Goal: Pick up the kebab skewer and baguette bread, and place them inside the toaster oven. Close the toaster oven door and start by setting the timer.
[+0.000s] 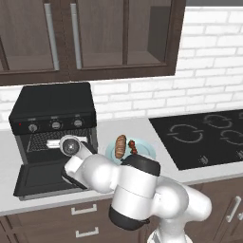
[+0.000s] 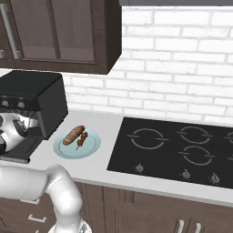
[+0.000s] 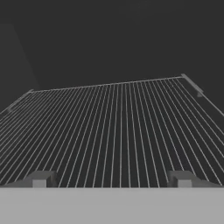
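The black toaster oven [image 1: 52, 102] stands at the left of the counter, also seen in the right base view [image 2: 32, 98]. Its toaster oven door [image 1: 40, 178] lies folded down flat in front. My hand reaches into the oven's mouth. My gripper [image 3: 111, 179] is open and holds nothing, its fingertips [image 3: 40, 179] wide apart just above the wire rack [image 3: 113, 131]. The golden baguette bread [image 1: 120, 146] [image 2: 73, 135] and the dark kebab skewer [image 1: 132, 147] [image 2: 82, 139] lie side by side on a pale blue plate [image 1: 147, 151] [image 2: 91, 148], to the right of the oven.
A black cooktop [image 1: 204, 135] [image 2: 177, 150] takes up the counter's right side. Dark wall cabinets [image 1: 95, 38] hang over the oven. Three grey knobs [image 1: 56, 125] sit along the oven's front. My own arm crosses in front of the plate in the left base view.
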You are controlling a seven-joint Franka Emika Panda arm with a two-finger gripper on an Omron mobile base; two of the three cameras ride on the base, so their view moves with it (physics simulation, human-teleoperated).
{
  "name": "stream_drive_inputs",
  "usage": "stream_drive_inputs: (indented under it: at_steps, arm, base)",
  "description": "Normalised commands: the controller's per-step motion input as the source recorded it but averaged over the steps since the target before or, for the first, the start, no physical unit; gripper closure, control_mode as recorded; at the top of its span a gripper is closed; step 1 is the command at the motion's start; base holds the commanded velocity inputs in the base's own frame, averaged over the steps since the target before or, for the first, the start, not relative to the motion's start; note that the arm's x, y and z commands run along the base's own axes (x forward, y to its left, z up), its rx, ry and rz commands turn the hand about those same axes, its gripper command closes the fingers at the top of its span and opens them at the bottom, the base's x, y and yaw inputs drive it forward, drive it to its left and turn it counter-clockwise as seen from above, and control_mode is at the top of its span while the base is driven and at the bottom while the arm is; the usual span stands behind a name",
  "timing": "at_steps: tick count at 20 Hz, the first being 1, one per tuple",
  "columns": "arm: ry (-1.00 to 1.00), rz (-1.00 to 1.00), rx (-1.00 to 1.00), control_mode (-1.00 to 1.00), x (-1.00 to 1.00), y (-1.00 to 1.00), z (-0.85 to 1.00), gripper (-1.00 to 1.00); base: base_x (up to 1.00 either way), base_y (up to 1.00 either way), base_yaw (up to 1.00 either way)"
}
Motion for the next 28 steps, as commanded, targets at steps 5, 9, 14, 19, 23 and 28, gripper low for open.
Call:
stream_drive_inputs:
  at_steps: [5, 9, 14, 19, 23, 28]
  arm:
    - [0.03, 0.00, 0.00, -1.00, 0.00, 0.00, -0.36, -1.00]
    - [0.01, 0.00, 0.00, -1.00, -0.31, 0.00, -0.72, -1.00]
    - [0.00, -0.01, 0.00, -1.00, -0.56, 0.00, -0.87, -1.00]
    - [0.04, 0.00, 0.00, -1.00, -0.56, 0.00, -0.81, -1.00]
    - [0.10, 0.00, 0.00, -1.00, -0.53, 0.00, -0.74, -1.00]
    - [0.10, 0.00, 0.00, -1.00, -0.55, 0.00, -0.80, -1.00]
  base:
    - [0.00, 0.00, 0.00]
    - [0.00, 0.00, 0.00]
    - [0.00, 0.00, 0.00]
    - [0.00, 0.00, 0.00]
    - [0.00, 0.00, 0.00]
    - [0.00, 0.00, 0.00]
